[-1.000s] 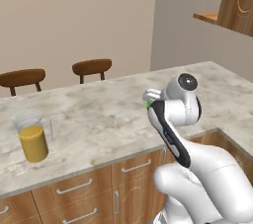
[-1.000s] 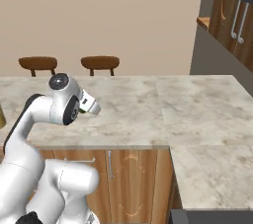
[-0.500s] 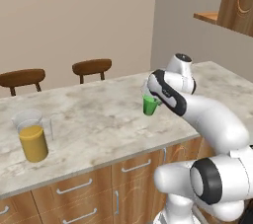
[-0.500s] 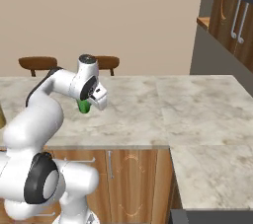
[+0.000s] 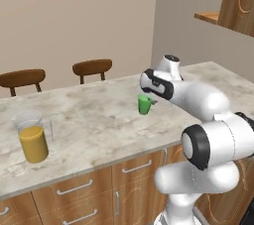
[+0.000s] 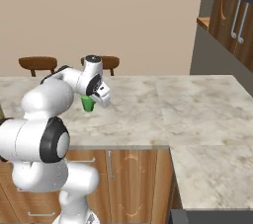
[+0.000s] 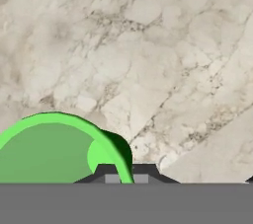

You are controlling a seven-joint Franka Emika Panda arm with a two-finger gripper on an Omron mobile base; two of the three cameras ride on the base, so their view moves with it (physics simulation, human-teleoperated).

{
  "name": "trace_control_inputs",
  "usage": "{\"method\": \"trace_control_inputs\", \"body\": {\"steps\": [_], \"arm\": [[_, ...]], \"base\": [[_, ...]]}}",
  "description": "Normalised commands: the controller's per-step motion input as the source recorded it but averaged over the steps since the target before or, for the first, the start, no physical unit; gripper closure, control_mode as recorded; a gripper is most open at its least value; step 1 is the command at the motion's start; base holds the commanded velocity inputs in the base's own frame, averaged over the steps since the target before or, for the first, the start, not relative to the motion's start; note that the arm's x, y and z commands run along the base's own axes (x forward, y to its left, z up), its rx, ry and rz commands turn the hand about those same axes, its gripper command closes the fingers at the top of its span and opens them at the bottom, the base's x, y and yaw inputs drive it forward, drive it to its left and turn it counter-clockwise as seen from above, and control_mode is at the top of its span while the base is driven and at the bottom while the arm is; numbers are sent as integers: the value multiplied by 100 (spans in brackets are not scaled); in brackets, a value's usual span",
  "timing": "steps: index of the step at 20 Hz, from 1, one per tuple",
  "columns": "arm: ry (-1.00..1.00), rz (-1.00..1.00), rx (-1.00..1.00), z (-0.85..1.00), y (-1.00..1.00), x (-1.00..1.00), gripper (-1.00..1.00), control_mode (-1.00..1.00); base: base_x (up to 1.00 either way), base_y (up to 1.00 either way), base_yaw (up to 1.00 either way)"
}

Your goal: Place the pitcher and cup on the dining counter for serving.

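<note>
The arm reaches forward over the dining counter [image 5: 94,120], its hand pointing down. The gripper [image 7: 123,174] is clamped on the rim of the cup [image 5: 144,104], which stands upright, mouth up, seemingly just above the marble. The pitcher [image 5: 32,137] stands upright, well apart, at the left.

Dining counter [image 5: 99,120]: marble top. Pitcher [image 5: 32,137] upright near left end; cup [image 5: 144,104] toward middle, well apart.
</note>
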Motion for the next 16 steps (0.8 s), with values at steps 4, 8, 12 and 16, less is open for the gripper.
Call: {"method": "trace_control_inputs", "body": {"steps": [4, 8, 12, 16], "arm": [[4, 0, 0, -45, 26, 67, 100, -100], [9, -1, 0, -75, 25, 43, 100, -100], [5, 0, 0, -71, 19, 33, 100, -100], [0, 0, -5, -58, 20, 24, 100, -100]], "base": [[0, 0, 0], [0, 0, 0], [0, 0, 0], [0, 0, 0]]}}
